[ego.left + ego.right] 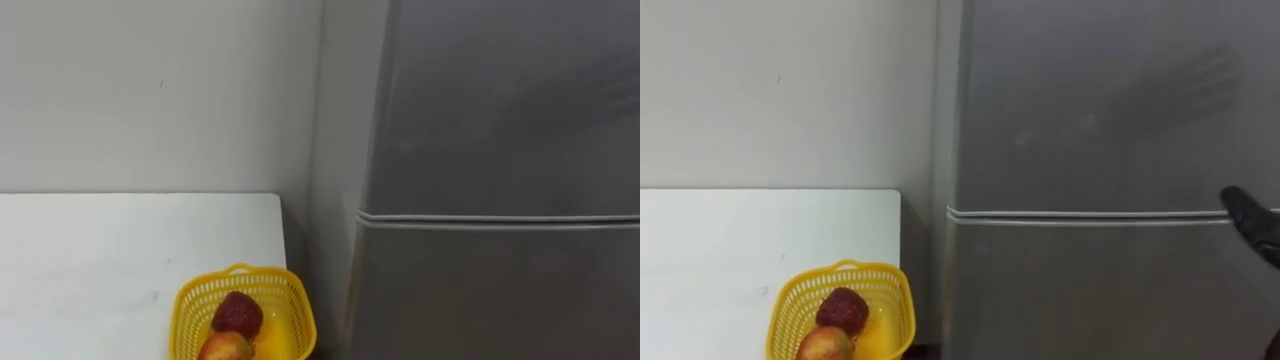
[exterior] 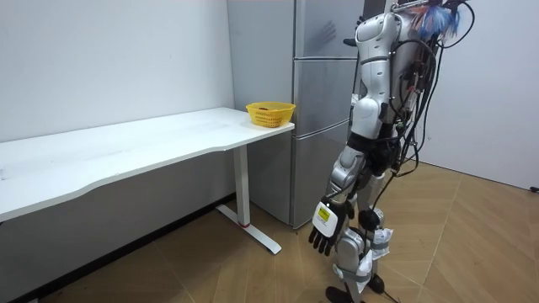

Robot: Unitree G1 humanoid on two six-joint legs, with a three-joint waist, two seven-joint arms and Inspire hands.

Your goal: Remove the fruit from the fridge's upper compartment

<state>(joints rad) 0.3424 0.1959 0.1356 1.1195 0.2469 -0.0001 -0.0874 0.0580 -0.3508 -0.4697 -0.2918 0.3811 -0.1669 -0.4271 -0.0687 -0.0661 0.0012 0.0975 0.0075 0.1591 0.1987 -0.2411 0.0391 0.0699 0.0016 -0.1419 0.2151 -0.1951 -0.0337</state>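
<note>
Fridge [image 1: 1090, 140] doors closed; probably the right hand [image 1: 1252, 222] at 3 o'clock, grip impossible to tell; left hand [image 2: 324, 225] hangs slack, empty.

upper fridge door [image 1: 500, 100] shut, yellow basket [image 1: 192, 305] on table [image 1: 100, 250] corner beside it

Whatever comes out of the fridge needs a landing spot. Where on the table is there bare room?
The white table is bare from the wall to its front, everywhere left of the yellow basket. The crowded spot is its corner beside the fridge, where the basket holds fruit.
</note>
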